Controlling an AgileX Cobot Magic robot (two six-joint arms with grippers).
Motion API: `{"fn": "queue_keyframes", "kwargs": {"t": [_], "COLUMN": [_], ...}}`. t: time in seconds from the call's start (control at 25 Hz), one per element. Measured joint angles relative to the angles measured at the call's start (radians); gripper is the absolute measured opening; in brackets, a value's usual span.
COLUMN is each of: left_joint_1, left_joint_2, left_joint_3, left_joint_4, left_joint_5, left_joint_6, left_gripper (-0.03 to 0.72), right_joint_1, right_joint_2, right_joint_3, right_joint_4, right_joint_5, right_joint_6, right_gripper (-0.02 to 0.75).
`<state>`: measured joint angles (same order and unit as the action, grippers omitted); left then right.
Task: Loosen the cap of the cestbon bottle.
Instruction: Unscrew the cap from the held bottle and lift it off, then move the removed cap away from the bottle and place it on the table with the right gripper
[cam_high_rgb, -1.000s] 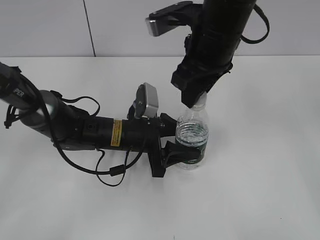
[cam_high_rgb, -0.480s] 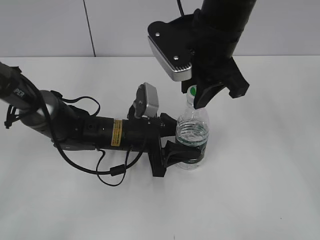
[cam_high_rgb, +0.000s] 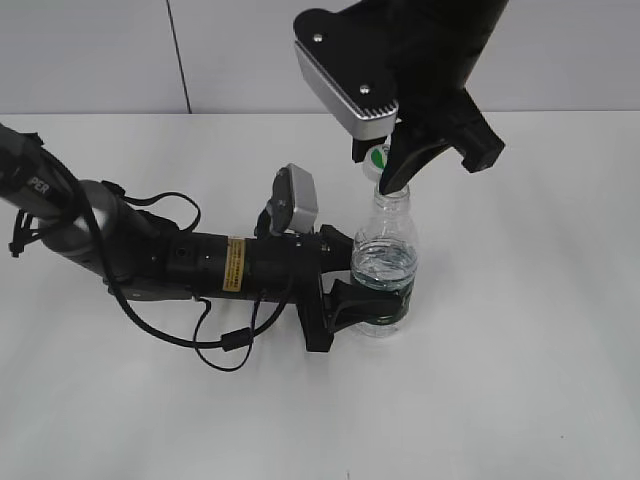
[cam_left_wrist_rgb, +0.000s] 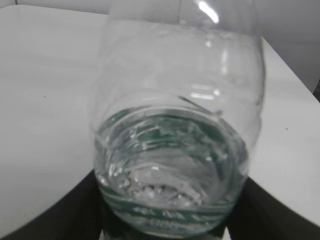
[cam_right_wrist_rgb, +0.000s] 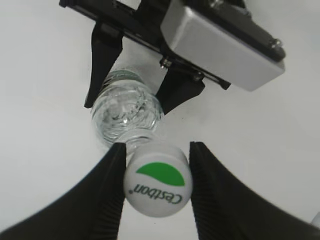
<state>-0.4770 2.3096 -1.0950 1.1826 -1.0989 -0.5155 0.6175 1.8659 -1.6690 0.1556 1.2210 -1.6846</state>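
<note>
table (cam_high_rgb: 520, 380) plain white, pale wall (cam_high_rgb: 100, 55) behind.

The clear bottle (cam_high_rgb: 384, 265) stands upright, part full; its green-topped white cap (cam_high_rgb: 378, 159) sits lifted just above the neck.

The cap (cam_right_wrist_rgb: 157, 179), pinched between the right claw's (cam_right_wrist_rgb: 156, 187) fingers, reads "Cestbon" under a green patch. Behind the left claw, the arm (cam_high_rgb: 38, 187) shows "PER".
</note>
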Motion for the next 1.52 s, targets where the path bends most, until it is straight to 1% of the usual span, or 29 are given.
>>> {"fn": "queue_keyframes", "kwargs": {"t": [0.08, 0.16, 0.24, 0.32, 0.48, 0.56, 0.64, 0.68, 0.8, 0.88, 1.04, 1.12, 1.2, 1.32, 1.52], "left_joint_1": [0.000, 0.000, 0.000, 0.000, 0.000, 0.000, 0.000, 0.000, 0.000, 0.000, 0.000, 0.000, 0.000, 0.000, 0.000], "left_joint_2": [0.000, 0.000, 0.000, 0.000, 0.000, 0.000, 0.000, 0.000, 0.000, 0.000, 0.000, 0.000, 0.000, 0.000, 0.000], "left_joint_3": [0.000, 0.000, 0.000, 0.000, 0.000, 0.000, 0.000, 0.000, 0.000, 0.000, 0.000, 0.000, 0.000, 0.000, 0.000], "left_joint_4": [0.002, 0.002, 0.002, 0.002, 0.002, 0.002, 0.004, 0.005, 0.007, 0.007, 0.008, 0.008, 0.008, 0.009, 0.010], "left_joint_5": [0.000, 0.000, 0.000, -0.001, -0.005, -0.009, -0.011, -0.011, -0.011, -0.011, -0.012, -0.012, -0.012, -0.012, -0.012], "left_joint_6": [0.000, 0.000, 0.001, 0.001, 0.001, 0.001, 0.001, 0.001, 0.001, 0.001, 0.001, 0.001, 0.001, 0.001, 0.001], "left_gripper": [0.420, 0.420, 0.419, 0.419, 0.419, 0.419, 0.419, 0.419, 0.419, 0.419, 0.419, 0.419, 0.419, 0.418, 0.418], "right_joint_1": [0.000, 0.000, 0.000, 0.000, 0.000, 0.000, 0.000, 0.000, 0.000, 0.000, -0.003, -0.018, -0.042, -0.117, -0.253], "right_joint_2": [-0.015, -0.032, -0.050, -0.071, -0.099, -0.102, -0.102, -0.102, -0.102, -0.102, -0.102, -0.102, -0.102, -0.102, -0.110], "right_joint_3": [0.000, 0.000, 0.000, 0.000, -0.002, -0.002, -0.002, -0.002, -0.002, -0.002, -0.002, -0.002, 0.003, 0.033, 0.143], "right_joint_4": [0.011, 0.014, 0.020, 0.034, 0.086, 0.095, 0.098, 0.098, 0.080, 0.034, -0.097, -0.130, -0.137, -0.139, -0.156], "right_joint_5": [0.000, 0.000, 0.000, 0.000, 0.001, 0.001, 0.001, 0.001, 0.001, 0.001, 0.001, 0.001, 0.001, 0.001, 0.000], "right_joint_6": [0.024, 0.088, 0.207, 0.392, 0.867, 1.107, 1.308, 1.405, 1.614, 1.665, 1.690, 1.693, 1.692, 1.685, 1.685], "right_gripper": [0.296, 0.296, 0.296, 0.295, 0.295, 0.295, 0.295, 0.295, 0.295, 0.295, 0.295, 0.295, 0.295, 0.295, 0.295]}}
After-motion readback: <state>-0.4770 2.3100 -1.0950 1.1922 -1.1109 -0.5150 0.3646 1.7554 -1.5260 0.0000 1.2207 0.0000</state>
